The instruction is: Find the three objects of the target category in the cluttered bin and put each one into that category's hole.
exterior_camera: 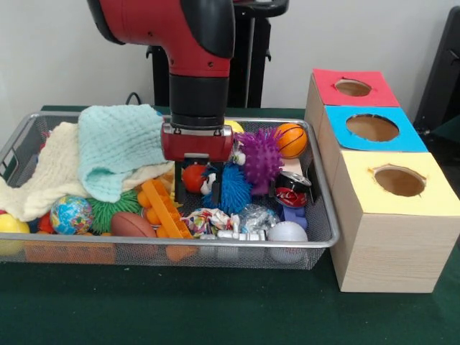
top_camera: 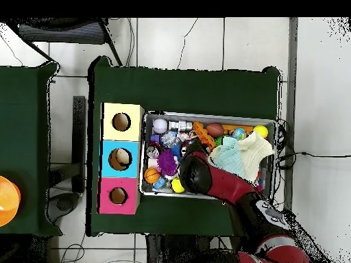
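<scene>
the bin [exterior_camera: 327,241] is seen on the green table [exterior_camera: 215,309], just left of three wooden boxes [exterior_camera: 388,244] in the front view, each with a round hole in a yellow, blue or red top. along the bin's near wall a globe ball [exterior_camera: 71,214], a brown football [exterior_camera: 132,225], an orange block toy [exterior_camera: 164,208], a crumpled wrapper [exterior_camera: 204,220] and a white ball [exterior_camera: 287,232] are found. behind these, a blue spiky ball [exterior_camera: 235,188] and a purple spiky ball [exterior_camera: 260,156] lie side by side, with a small basketball [exterior_camera: 291,139] at the far right corner. a mint cloth [exterior_camera: 115,147] is draped over a cream cloth [exterior_camera: 43,180] on the left half. the gripper [exterior_camera: 195,188] is lowered into the bin's middle from the red arm [exterior_camera: 172,29]; its fingers appear spread with a small orange ball [exterior_camera: 192,177] between them, though whether that ball is touched cannot be told, as the clutter is tight there.
</scene>
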Robot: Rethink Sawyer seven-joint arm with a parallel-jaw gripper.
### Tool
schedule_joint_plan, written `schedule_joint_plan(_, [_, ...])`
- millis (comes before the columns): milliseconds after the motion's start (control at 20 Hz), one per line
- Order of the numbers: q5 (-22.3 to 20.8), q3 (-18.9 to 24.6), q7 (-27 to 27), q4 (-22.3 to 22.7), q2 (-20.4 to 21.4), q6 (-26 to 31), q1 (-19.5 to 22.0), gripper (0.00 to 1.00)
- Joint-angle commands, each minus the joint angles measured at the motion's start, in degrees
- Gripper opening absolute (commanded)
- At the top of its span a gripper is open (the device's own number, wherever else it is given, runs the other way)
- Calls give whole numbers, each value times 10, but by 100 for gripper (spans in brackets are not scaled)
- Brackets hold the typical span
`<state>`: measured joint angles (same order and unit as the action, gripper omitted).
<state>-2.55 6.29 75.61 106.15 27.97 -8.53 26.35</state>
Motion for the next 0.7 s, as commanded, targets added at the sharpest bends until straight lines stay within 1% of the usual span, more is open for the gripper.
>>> schedule_joint_plan(50, [-19,79,129,53,38,13,-16,100])
schedule_joint_plan(200, [-4,74,127,58,46,38,-25,100])
schedule_joint_plan(350, [14,67,134,71,57,54,-38,100])
schedule_joint_plan(450, [19,71,139,74,62,57,-39,100])
schedule_joint_plan(550, [14,86,146,78,54,44,-26,100])
schedule_joint_plan(700, [-4,101,158,75,5,-16,-9,100])
